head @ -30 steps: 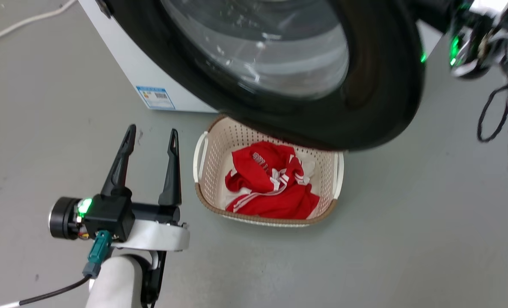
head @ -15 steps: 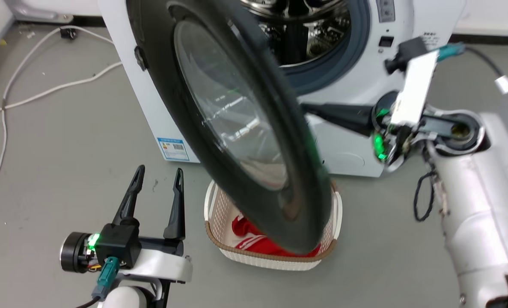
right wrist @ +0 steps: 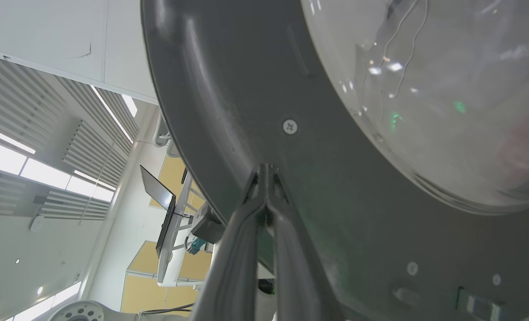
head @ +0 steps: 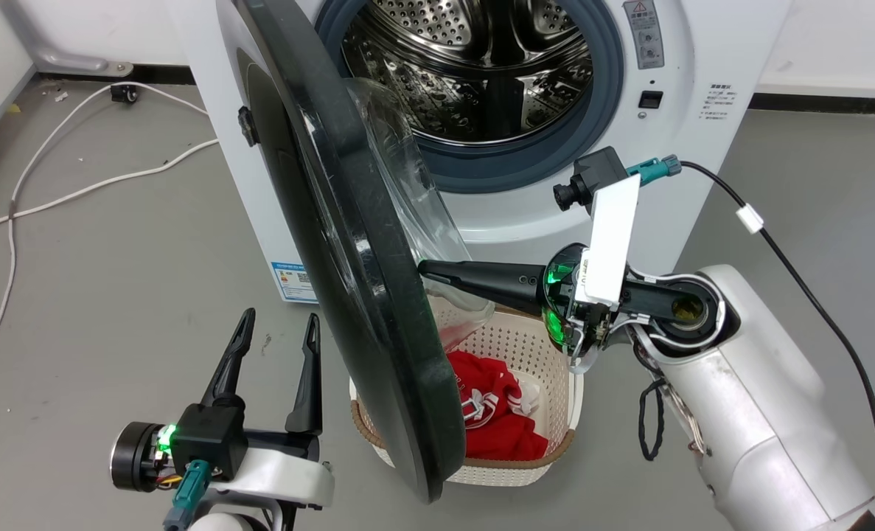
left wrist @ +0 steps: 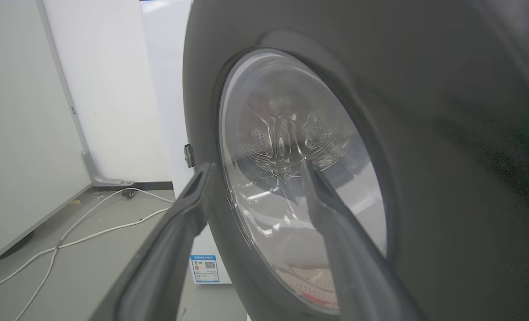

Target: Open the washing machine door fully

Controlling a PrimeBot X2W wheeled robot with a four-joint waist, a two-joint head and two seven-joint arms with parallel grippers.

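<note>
The washing machine door (head: 349, 280) is seen swung well out from the washing machine (head: 548, 214). It is hinged at the machine's left side and stands roughly square to the front. The latch is thus judged released. The drum (head: 481, 66) and grey-blue rubber ring (head: 496, 175) are laid bare. Nearly all the swing is judged done. What is left: the right end effector is to back off and leave the door standing about where it is.

The right end effector (head: 426, 267) is found in front of the machine, below the drum opening, its fingers clenched together on nothing. In the right wrist view the fingertips (right wrist: 252, 200) are pressed on the door's inner face, btw. rim and glass bowl (right wrist: 447, 89). A push, not a grasp, is inferred.

The left end effector (head: 279, 318) is held released, fingers spread, nothing held. It is placed in front of the machine's left corner, on the door's outer side and apart from it.

A laundry basket (head: 564, 369) w/ a red garment (head: 496, 413) is set on the floor just in front of the machine, under the door's lower edge. No fouling is seen.
</note>
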